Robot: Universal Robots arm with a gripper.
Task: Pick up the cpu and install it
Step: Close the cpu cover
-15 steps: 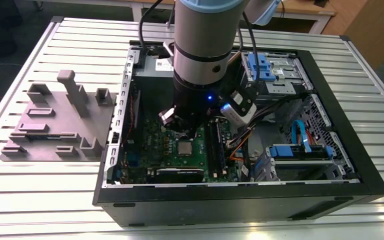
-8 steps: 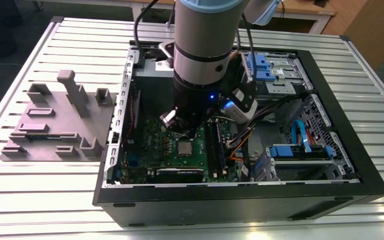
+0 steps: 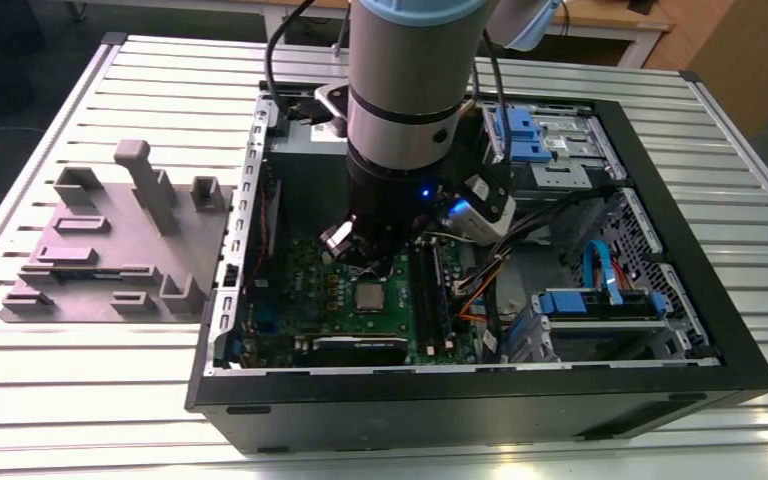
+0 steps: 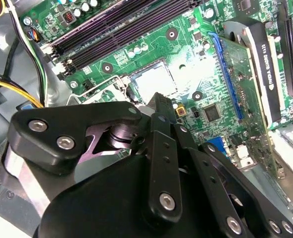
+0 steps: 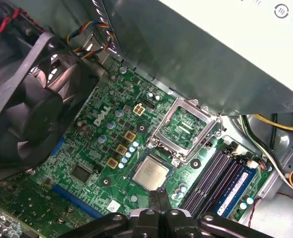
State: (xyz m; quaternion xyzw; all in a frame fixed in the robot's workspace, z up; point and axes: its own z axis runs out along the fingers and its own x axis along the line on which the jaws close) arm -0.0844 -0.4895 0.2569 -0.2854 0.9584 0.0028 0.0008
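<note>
Hand (image 5: pixel 159 208), fingers pressed together and holding nothing, poised just above the cpu (image 5: pixel 151 172), which lies flat in its socket beside the raised bracket (image 5: pixel 185 126)

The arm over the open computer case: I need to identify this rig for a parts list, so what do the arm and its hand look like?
The arm is a thick round column, silver-grey with a pale blue cap at the top and a black lower section bearing a small blue light. Black cables run alongside it. The hand is matt black, built of flat linked bars joined by silver screws, with narrow black fingers.
</note>
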